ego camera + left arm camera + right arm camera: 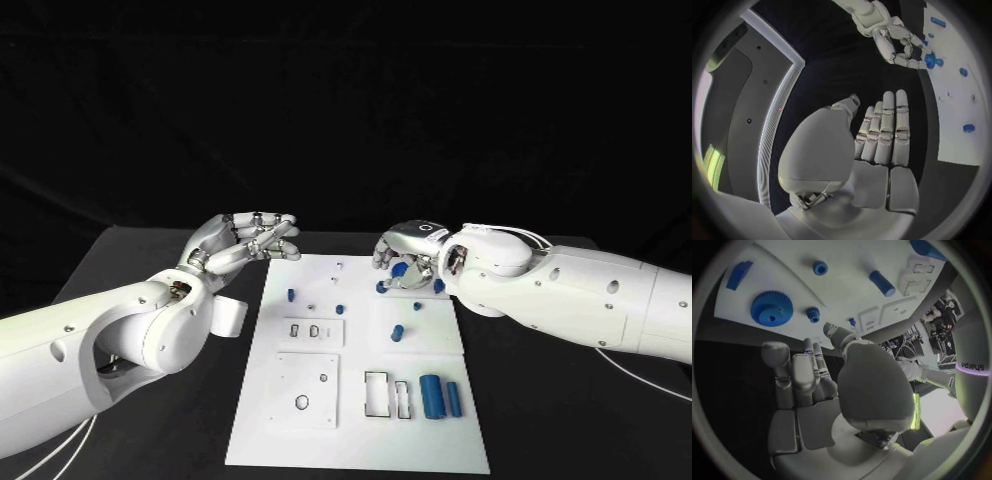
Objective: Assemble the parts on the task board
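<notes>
We see task board (361, 400) in middle of black table (159, 260). Right hand (408, 262) hovers over board's far right part, fingers apart, nothing held; blue gear (771, 308) lies on board just under its fingertips. Left hand (248, 243) hovers high above board's far left corner, fingers straight and close together, holding nothing. Two blue cylinders (440, 397) lie side by side at board's near right. Small blue pegs (397, 332) stand mid-board.
</notes>
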Motion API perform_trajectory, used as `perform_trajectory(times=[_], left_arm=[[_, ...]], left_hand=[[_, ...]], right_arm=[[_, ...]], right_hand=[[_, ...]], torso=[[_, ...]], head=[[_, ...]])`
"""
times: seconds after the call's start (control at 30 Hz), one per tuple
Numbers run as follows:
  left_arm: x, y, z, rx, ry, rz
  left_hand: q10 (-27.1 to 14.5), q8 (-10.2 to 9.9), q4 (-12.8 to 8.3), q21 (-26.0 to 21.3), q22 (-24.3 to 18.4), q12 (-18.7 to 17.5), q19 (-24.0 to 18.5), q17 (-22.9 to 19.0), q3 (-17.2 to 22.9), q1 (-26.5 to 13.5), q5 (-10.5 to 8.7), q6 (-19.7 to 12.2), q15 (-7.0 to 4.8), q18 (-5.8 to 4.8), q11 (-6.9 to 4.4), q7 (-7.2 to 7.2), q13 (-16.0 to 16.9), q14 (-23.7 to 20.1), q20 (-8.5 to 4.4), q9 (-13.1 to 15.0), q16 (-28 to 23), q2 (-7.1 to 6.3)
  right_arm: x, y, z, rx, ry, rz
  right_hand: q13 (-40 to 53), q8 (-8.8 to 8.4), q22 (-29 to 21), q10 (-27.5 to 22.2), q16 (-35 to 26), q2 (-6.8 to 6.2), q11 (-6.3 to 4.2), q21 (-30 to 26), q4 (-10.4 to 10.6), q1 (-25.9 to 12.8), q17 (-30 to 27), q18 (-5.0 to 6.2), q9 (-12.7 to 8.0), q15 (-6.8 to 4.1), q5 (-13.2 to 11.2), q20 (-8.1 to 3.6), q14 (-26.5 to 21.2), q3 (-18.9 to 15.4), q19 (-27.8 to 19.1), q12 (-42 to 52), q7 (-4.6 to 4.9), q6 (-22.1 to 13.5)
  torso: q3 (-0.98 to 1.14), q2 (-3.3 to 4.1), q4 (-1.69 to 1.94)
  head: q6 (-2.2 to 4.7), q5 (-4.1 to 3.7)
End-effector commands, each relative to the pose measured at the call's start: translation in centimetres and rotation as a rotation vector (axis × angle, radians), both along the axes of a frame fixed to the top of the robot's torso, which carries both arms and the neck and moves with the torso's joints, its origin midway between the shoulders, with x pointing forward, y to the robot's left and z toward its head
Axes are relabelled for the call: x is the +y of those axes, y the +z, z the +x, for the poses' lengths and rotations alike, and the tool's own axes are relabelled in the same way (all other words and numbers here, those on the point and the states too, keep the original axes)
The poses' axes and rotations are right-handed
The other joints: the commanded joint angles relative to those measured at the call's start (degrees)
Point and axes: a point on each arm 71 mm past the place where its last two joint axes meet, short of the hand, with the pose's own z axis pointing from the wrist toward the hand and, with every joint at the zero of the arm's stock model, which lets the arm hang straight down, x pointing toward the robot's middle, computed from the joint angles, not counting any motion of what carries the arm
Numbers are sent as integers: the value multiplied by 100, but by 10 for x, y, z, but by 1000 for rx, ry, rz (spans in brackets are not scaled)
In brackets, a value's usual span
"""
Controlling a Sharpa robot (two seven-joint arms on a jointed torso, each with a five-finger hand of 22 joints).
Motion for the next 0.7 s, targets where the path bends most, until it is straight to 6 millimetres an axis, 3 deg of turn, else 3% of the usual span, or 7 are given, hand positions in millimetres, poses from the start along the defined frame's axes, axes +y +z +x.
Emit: perform_trajectory(times=[0.03,0.33,0.7], left_arm=[[-3,1,-1,3,-27,-3],[-2,1,0,10,-21,-5],[1,1,1,17,-9,-7]], left_hand=[[47,-4,22,34,5,-35,31,13,22,-45,27,33,12,24,5,11,-6,41,9,5,28,-45],[40,-14,32,35,4,-55,26,32,24,-66,27,24,17,20,12,21,-8,29,11,2,25,-52],[37,-21,38,30,0,-72,9,47,31,-77,27,20,27,16,20,32,-8,0,16,0,12,-55]], right_arm=[[-1,-4,2,-5,-30,-63],[2,-8,3,-4,-44,-76],[2,-14,1,17,-48,-88]], right_hand=[[16,-42,222,-44,174,16,15,167,20,76,160,-131,14,35,32,0,195,-60,77,-3,22,-28],[53,-53,442,-7,352,56,4,333,86,120,298,-153,33,30,53,14,191,-94,112,12,8,-27],[82,-62,818,75,594,101,-6,603,142,194,518,-205,57,23,116,16,219,42,224,14,0,-8]], torso=[[-16,24,32],[-16,62,35],[-20,105,30]], head=[[4,10],[19,56],[18,59]])
